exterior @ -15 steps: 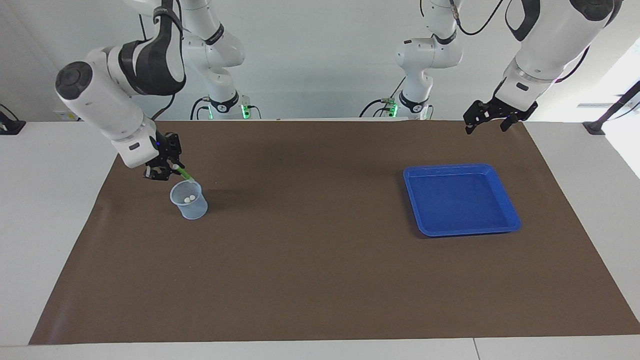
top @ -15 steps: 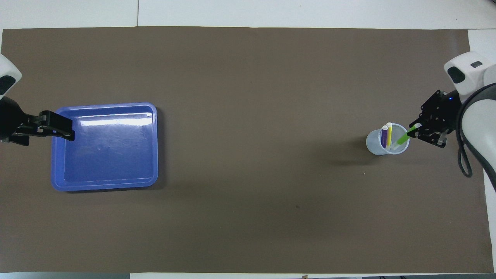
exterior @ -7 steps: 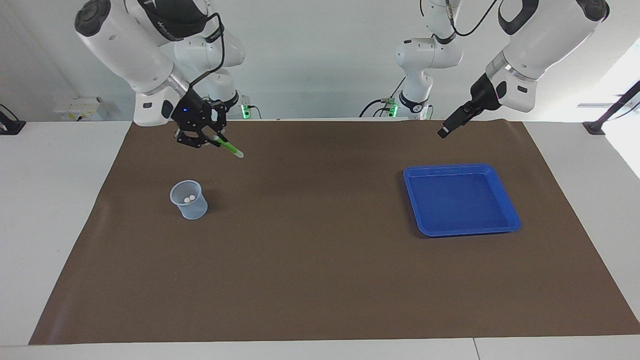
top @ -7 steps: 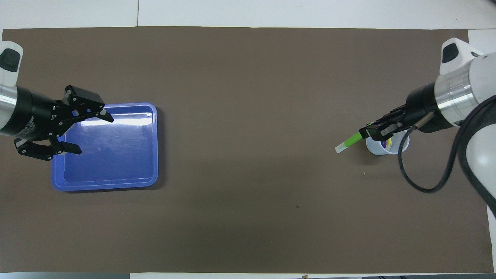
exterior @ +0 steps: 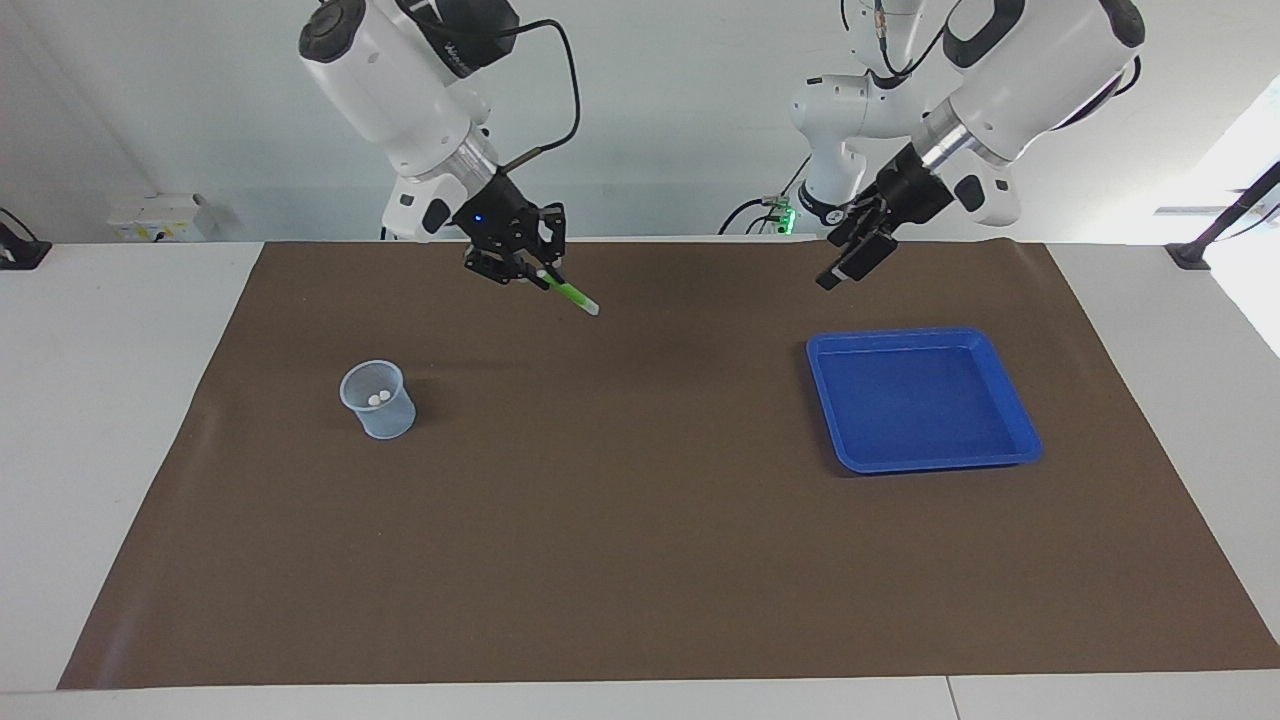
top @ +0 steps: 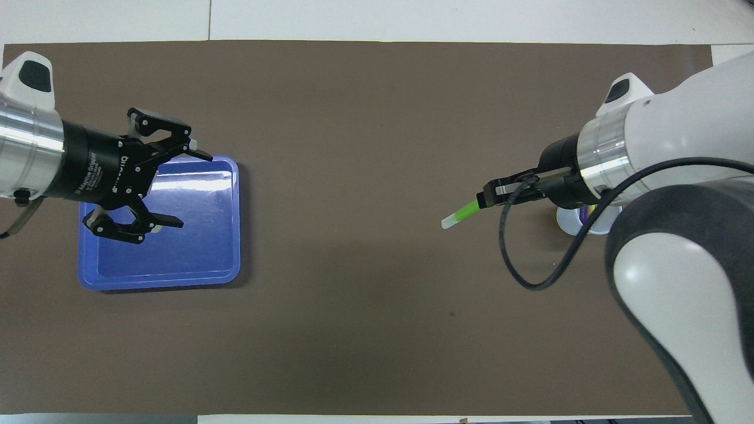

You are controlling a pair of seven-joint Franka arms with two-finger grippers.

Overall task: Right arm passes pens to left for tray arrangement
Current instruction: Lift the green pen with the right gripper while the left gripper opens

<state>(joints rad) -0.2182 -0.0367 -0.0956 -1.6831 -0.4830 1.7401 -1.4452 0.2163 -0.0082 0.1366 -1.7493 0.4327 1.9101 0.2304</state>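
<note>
Above the brown desk mat (exterior: 640,560), between translucent cup (exterior: 379,400) and shallow bright blue plastic tray (exterior: 921,397), the right gripper (exterior: 528,272) pinches the slim green marker pen (exterior: 571,294). Left gripper (top: 166,182), fingers spread wide, hovers over the tray; best aligned around the pen's pale free end.

Lab: twin robot arms (exterior: 400,70), bare table (exterior: 100,400)
</note>
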